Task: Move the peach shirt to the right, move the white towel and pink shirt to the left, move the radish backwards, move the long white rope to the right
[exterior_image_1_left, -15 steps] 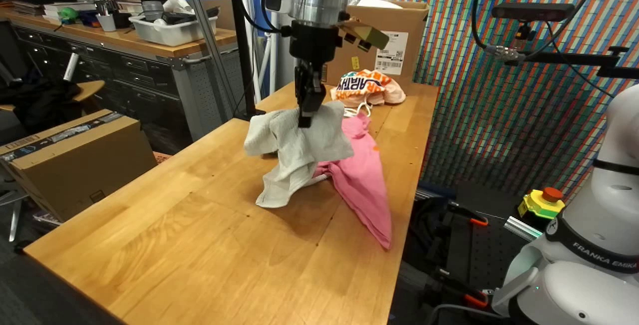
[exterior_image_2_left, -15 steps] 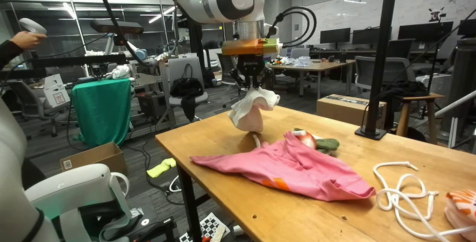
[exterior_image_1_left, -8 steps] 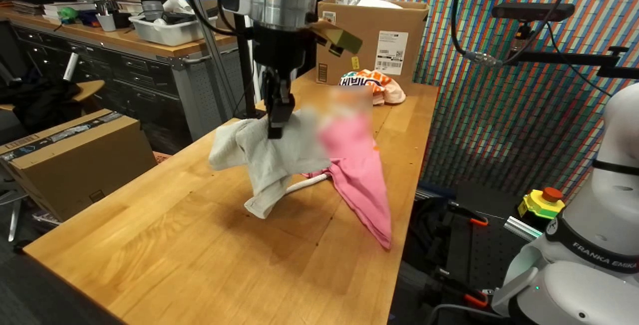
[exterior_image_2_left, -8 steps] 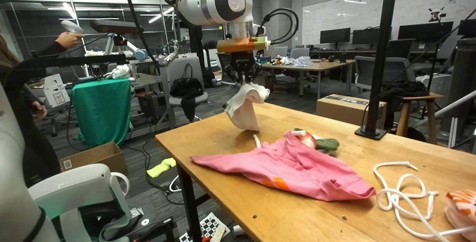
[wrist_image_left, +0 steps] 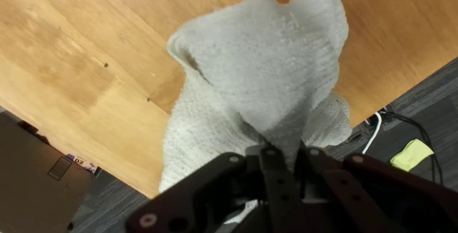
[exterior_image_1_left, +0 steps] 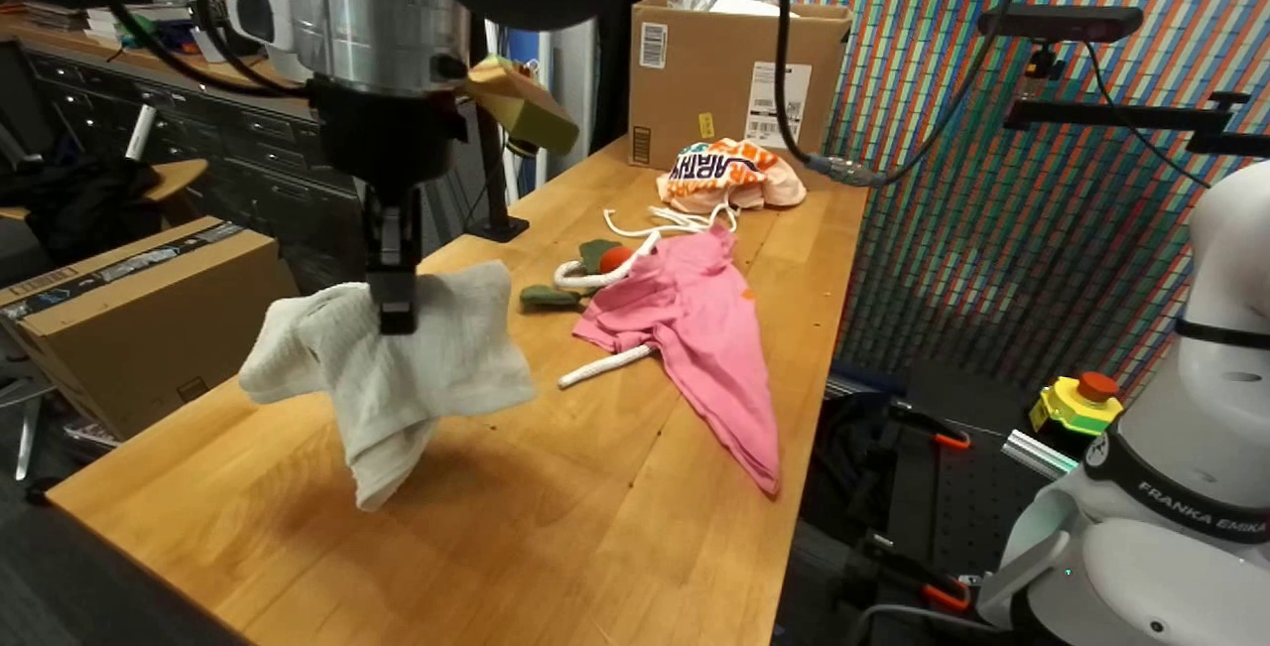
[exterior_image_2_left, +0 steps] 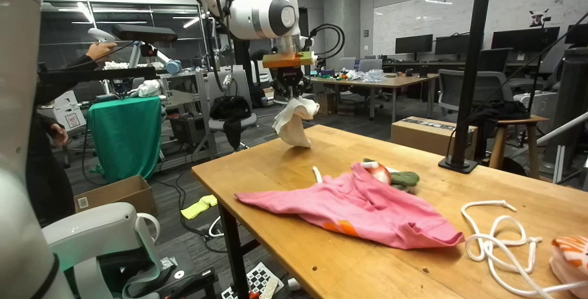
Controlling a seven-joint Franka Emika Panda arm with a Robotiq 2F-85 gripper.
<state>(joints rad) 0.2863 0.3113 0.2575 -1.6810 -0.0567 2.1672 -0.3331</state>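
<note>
My gripper (exterior_image_1_left: pixel 397 317) is shut on the white towel (exterior_image_1_left: pixel 427 368), which hangs in folds over the table's end. In the wrist view the towel (wrist_image_left: pixel 261 57) runs up between the fingertips of the gripper (wrist_image_left: pixel 288 152). The pink shirt (exterior_image_2_left: pixel 363 211) lies spread mid-table. Against it rests the radish (exterior_image_2_left: pixel 380 174), red with green leaves, partly covered by shirt and rope. The long white rope (exterior_image_1_left: pixel 605 365) passes under the pink shirt, so its middle is hidden; both ends stick out. The peach shirt (exterior_image_1_left: pixel 734 177) is bunched at the opposite end of the table, cut off in an exterior view (exterior_image_2_left: pixel 569 262).
Loops of thinner white cord (exterior_image_2_left: pixel 487 239) lie beside the peach shirt. A black post (exterior_image_2_left: pixel 464 106) stands clamped at the table's edge. A large cardboard box (exterior_image_1_left: pixel 734 80) is behind the peach shirt. The wooden table (exterior_image_1_left: pixel 615 527) carries the items.
Still gripping the towel, the arm has swung along the table away from the pink shirt, toward the bare end. Radish and rope, covered before in an exterior view, now show there.
</note>
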